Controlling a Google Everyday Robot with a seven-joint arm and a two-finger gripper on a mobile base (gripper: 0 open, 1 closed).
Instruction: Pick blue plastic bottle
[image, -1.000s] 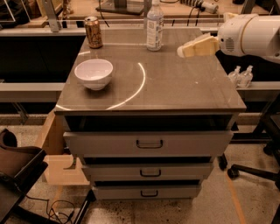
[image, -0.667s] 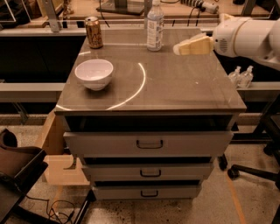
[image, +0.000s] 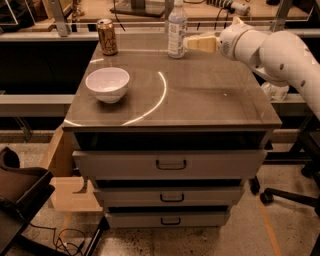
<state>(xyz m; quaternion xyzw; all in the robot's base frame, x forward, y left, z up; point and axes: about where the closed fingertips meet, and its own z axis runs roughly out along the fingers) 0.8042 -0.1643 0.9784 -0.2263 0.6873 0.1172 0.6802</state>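
Toward the upper middle of the frame, the blue plastic bottle (image: 177, 31) stands upright near the back edge of the cabinet top (image: 210, 95); the gripper (image: 190, 42) sits just to its right, level with the bottle's lower half, its tip very near or touching the bottle's side; whether it is spread or closed cannot be told from this angle. The main risk, as I judge it, is a topple; the bottle is tall, slim and probably light, so a sideways nudge before it is enclosed could tip it leftward or push it off the back edge; an off-centre approach would cause just that. Thin plastic may also buckle and slip under a hard squeeze. The bronze can (image: 107, 36) and the white bowl (image: 107, 84) lie well apart to the left; striking them seems unlikely.
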